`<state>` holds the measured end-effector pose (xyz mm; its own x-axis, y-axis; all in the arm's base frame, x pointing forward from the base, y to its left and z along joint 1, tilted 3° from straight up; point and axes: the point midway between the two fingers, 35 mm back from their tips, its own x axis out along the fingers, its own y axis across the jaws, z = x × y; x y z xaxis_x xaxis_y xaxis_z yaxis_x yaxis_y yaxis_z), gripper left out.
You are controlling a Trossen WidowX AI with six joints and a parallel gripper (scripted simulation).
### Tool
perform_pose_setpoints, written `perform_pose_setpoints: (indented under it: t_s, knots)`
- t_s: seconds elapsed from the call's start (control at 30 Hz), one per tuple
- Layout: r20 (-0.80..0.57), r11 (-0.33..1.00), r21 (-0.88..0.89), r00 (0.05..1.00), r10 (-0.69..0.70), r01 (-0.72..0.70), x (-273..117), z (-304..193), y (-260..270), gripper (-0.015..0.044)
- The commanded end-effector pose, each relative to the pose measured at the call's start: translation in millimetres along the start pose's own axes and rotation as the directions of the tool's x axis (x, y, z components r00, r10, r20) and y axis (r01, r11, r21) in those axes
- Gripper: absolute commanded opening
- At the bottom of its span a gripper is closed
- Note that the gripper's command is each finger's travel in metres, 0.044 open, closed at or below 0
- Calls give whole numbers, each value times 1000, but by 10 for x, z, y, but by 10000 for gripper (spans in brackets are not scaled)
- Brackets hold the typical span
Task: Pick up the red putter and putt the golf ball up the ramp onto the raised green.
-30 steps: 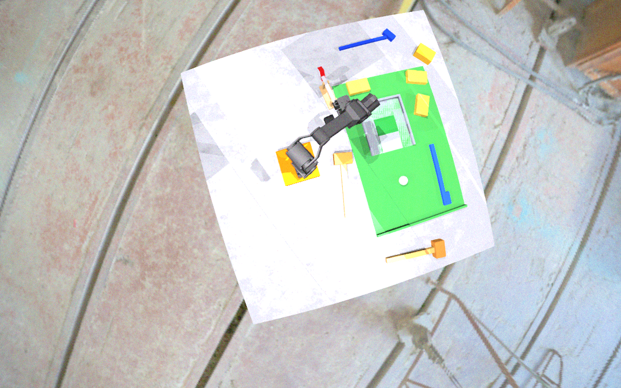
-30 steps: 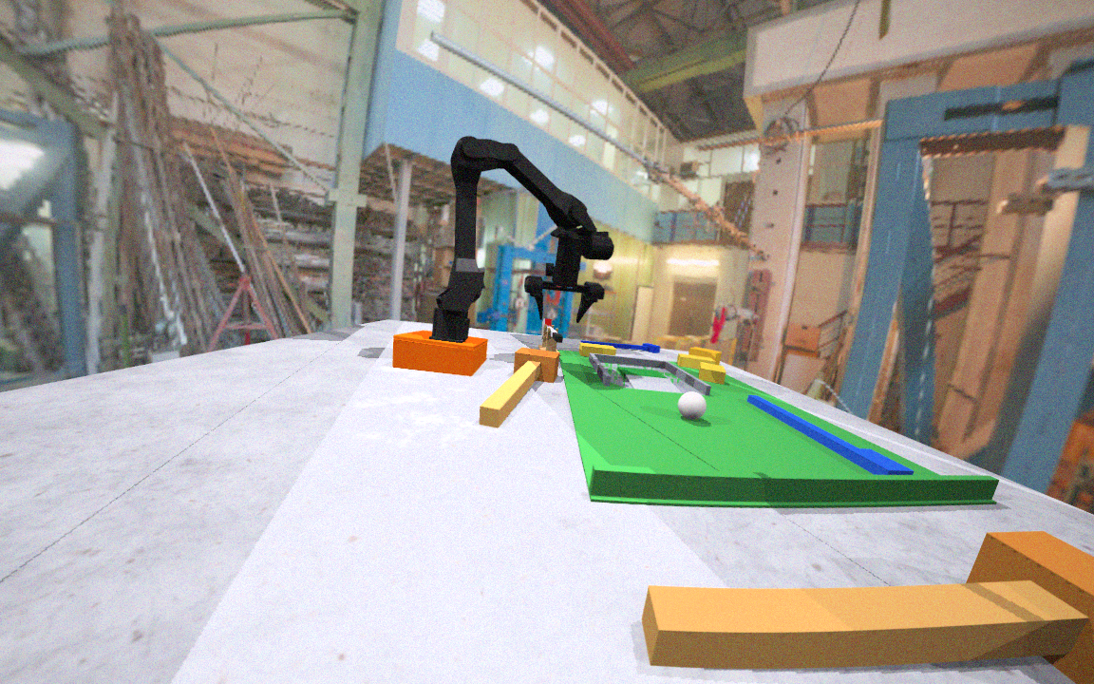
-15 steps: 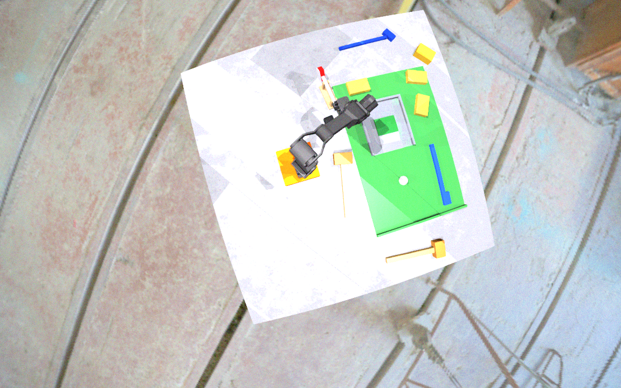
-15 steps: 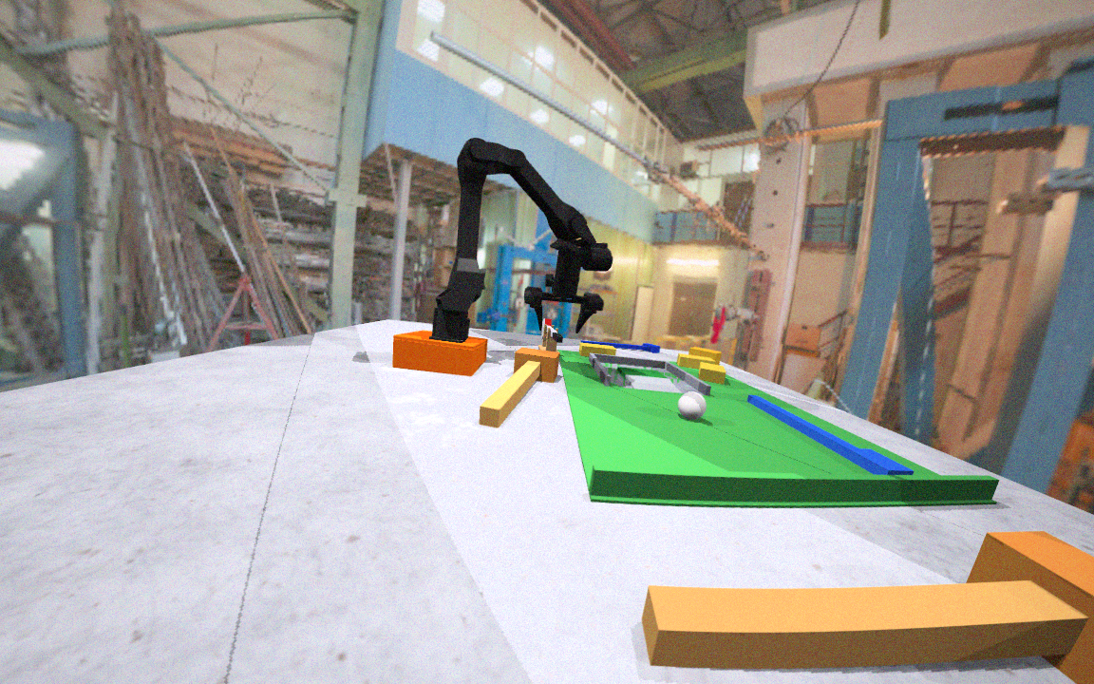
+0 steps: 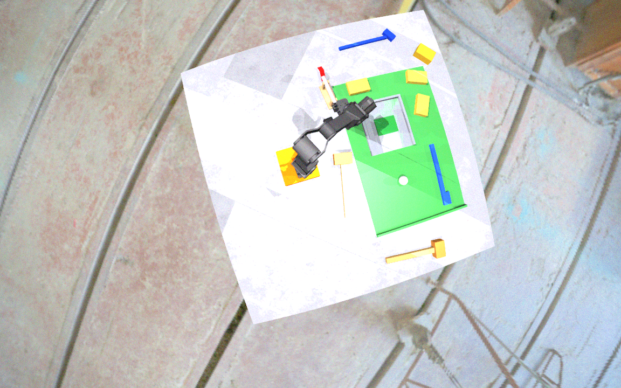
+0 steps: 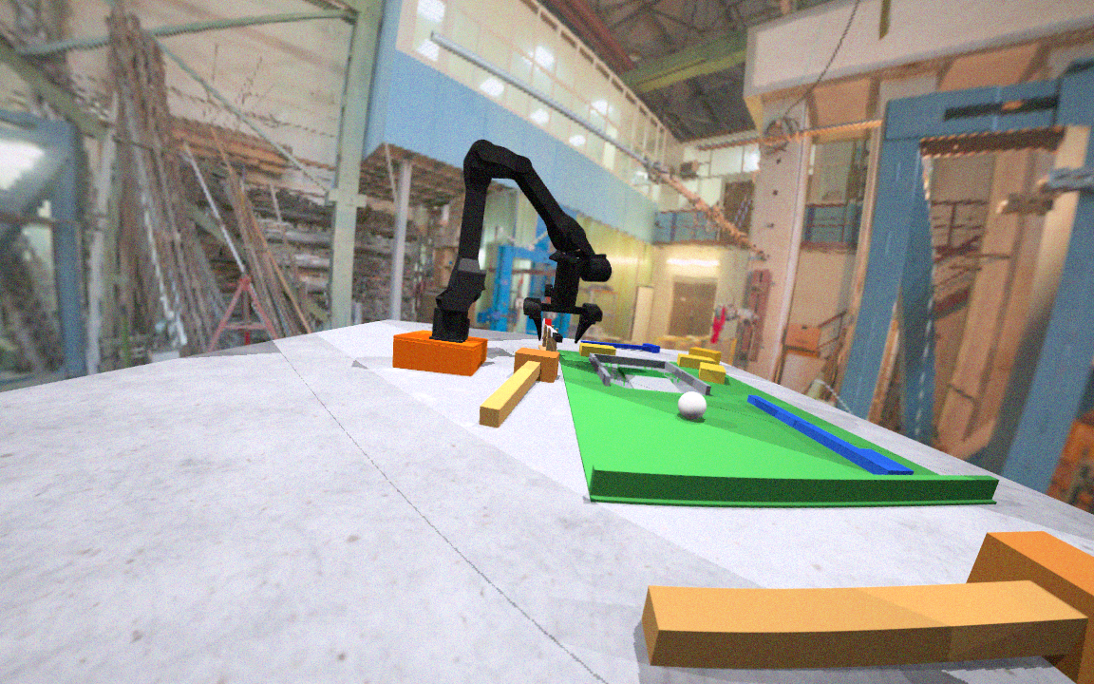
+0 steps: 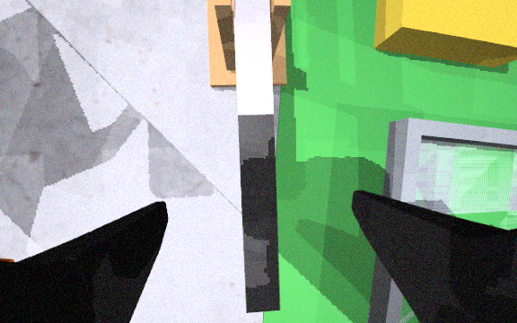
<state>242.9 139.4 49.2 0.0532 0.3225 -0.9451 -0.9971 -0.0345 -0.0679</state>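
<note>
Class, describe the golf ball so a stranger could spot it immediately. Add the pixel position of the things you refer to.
Find the green mat (image 5: 390, 202) (image 6: 661, 450) (image 7: 330, 96). On it, between the grey-framed ramp and the dark green end wall, sits a small white ball (image 5: 402, 180) (image 6: 691, 406). Unlike the long blue mallet (image 5: 438, 171) (image 6: 822, 433) beside it, it is round.

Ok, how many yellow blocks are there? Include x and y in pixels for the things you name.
4. In the top view: one yellow block (image 5: 358, 87) (image 6: 596, 350) (image 7: 465, 24) upper left on the green mat (image 5: 385, 193) (image 6: 644, 442) (image 7: 330, 99), a second (image 5: 416, 77) (image 6: 691, 361) at its upper right, a third (image 5: 421, 105) (image 6: 711, 372) below that, a fourth (image 5: 424, 53) (image 6: 705, 351) off the mat, past that corner.
</note>
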Motion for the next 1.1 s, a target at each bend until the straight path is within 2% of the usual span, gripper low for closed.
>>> perform_pose_setpoints:
  t_s: [0.0,0.43,0.93,1.07]
  knots:
    - [-7,1000,9,1000,9,-9,82,-34,18,440]
    - [-7,1000,9,1000,9,-9,212,-71,23,440]
    - [-1,1000,1,1000,4,-4,181,-53,12,46]
    - [-1,1000,1,1000,4,-4,181,-53,12,20]
